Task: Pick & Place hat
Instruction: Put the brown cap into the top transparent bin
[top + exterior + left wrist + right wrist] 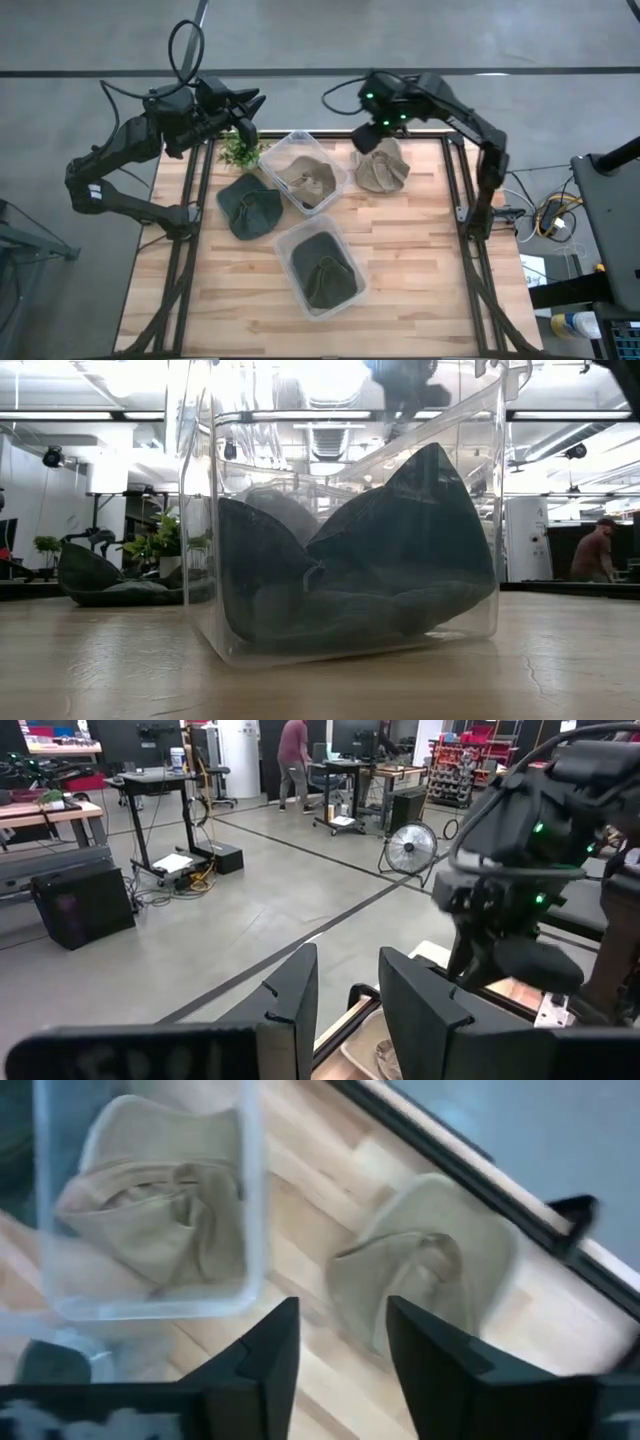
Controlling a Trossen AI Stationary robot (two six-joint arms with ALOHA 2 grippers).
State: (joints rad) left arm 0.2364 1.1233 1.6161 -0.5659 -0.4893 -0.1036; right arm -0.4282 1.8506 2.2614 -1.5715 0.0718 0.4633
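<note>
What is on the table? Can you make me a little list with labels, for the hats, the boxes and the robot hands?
hats in boxes: a tan hat in the far clear box; a dark green hat in the near clear box
hats loose on table: a tan one and a dark green one
plant: by the table's far left edge
left gripper: open, raised near the plant
right gripper: open, above the loose tan hat
</note>
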